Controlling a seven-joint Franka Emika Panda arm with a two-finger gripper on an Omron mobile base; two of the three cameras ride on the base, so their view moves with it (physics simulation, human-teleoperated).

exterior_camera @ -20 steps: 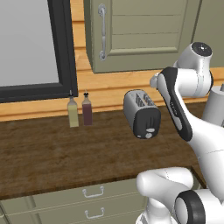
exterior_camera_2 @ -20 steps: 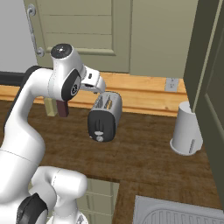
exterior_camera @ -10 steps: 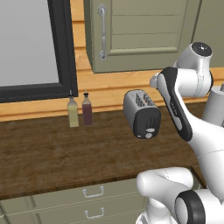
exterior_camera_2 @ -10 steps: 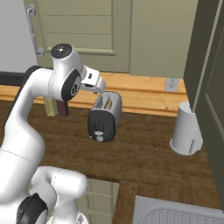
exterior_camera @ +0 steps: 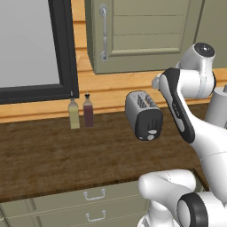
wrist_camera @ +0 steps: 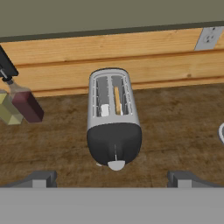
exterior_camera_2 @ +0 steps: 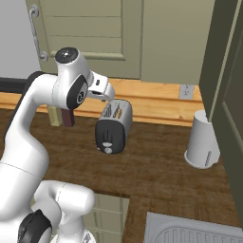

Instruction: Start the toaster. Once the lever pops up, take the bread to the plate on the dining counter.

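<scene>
- With the toaster already started, everything needed for that first step is laid out on the dark brown wooden surface (exterior_camera: 53, 155), read here from left to right.
- Furthest left, against the pale wood back wall, stand two small bottles, one olive-yellow (exterior_camera: 73, 114) and one dark red (exterior_camera: 88, 111), just beside each other and well apart from the toaster.
- Next comes the small rounded silver-grey two-slot toaster (wrist_camera: 113, 118), standing on the surface with its black end face turned toward the robot.
- A flat tan slice of bread (wrist_camera: 117, 99) sits edge-up in the right-hand slot as the hand view shows it; the other slot holds something pale that I cannot identify.
- On the black end face the whitish lever (exterior_camera: 152, 131) is a small tab above the round grey knob (wrist_camera: 116, 165); it is pressed down, which suggests toasting has started.
- The hand (wrist_camera: 111, 179) hovers above and short of the toaster, its two dark fingertips (wrist_camera: 40, 179) spread wide apart and holding nothing.
- Furthest right stands a white cylindrical container (exterior_camera_2: 203, 140), near the tall cabinet side and clear of the toaster.
- In my judgement, what remains is waiting for the lever to pop, lifting the bread out, and carrying it to the plate.
</scene>
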